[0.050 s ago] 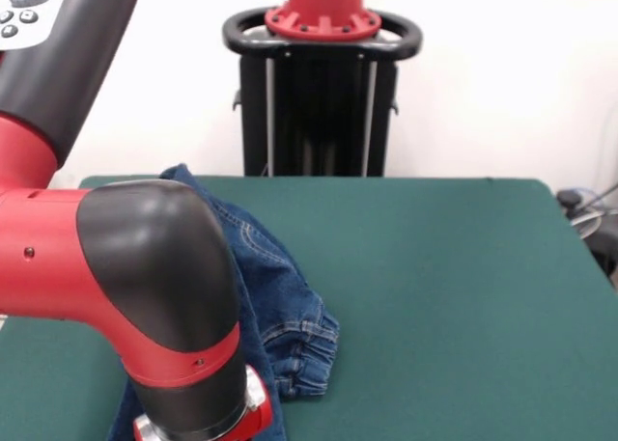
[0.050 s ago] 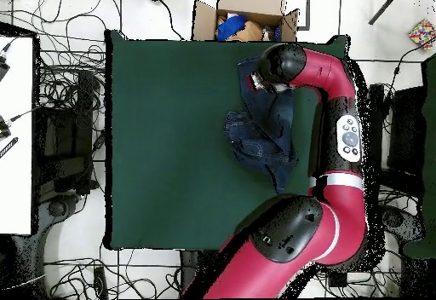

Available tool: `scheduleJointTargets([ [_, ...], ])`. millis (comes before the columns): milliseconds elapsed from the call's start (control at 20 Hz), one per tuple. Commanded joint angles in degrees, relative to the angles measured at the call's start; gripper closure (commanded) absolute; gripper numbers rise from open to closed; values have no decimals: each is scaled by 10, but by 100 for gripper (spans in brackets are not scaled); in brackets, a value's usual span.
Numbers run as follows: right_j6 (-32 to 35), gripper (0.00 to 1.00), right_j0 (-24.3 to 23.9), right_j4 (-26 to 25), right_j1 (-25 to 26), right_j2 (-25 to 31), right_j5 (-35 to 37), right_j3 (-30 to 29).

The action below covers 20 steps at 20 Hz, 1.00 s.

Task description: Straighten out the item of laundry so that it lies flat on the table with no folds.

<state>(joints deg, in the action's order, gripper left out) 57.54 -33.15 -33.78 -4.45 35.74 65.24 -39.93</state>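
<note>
Blue jeans (image 2: 266,130) bunched, folded, on green table (image 2: 170,143)

Jeans (image 2: 262,130), medium-blue denim: crumpled and bunched, not flat, partly hidden under the arm. They lie on the dark green table (image 2: 170,143), near one long edge toward a corner.

You see a plain white wall (image 1: 502,84) behind. From overhead, black cables (image 2: 60,75) sprawl over the pale floor at nine o'clock, with an open cardboard box (image 2: 247,15) at twelve.
</note>
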Motion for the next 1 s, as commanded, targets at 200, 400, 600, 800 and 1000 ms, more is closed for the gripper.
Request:
scheduleJointTargets([
  [200,-133,100,-1,-24,80,22,-95,1],
  [400,-138,100,7,-28,77,14,-80,11],
  [600,-130,100,11,-28,67,9,-75,5],
  [800,-122,100,9,-29,56,1,-80,-11],
  [1000,-113,100,10,-34,48,-7,-86,-18],
])
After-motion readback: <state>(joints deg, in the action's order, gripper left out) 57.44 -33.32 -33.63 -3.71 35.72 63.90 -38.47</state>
